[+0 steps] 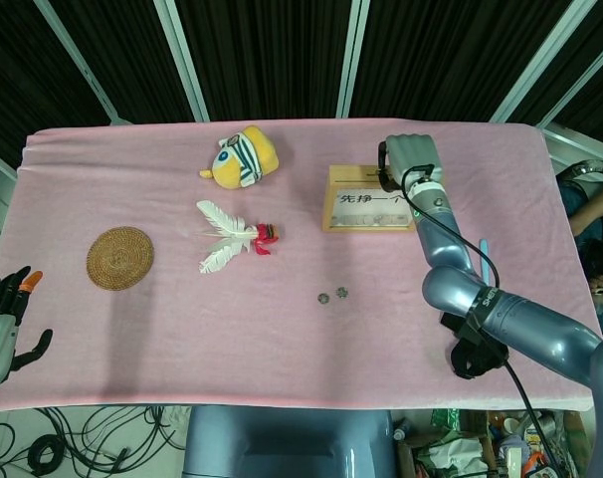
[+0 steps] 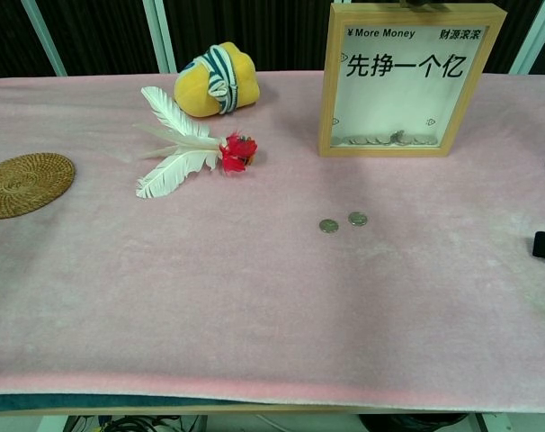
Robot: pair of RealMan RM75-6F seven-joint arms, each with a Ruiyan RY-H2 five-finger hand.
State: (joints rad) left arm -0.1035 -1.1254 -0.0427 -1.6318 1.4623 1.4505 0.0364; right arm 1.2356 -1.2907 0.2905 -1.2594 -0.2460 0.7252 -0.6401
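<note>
Above the frame's [image 1: 369, 199] top edge: right hand [image 1: 410, 157], fingers curled in, any hold not discernible. Frame upright at desk [image 1: 381, 339] rear. Two coins [image 1: 332, 295] lie in front. Left hand [image 1: 3, 319] off desk's left edge, fingers spread, empty.

1. Both views are evenly and brightly lit from overhead; no glare is seen on the pink cloth [image 2: 254, 297].
2. Soft shadows, some of them long, are cast, as under the feathers [image 2: 178, 144] and the wooden frame [image 2: 412, 79].
3. The backdrop is left dark.
4. Sharp focus is held throughout; slight bending is noticed at the head view's edges.
</note>
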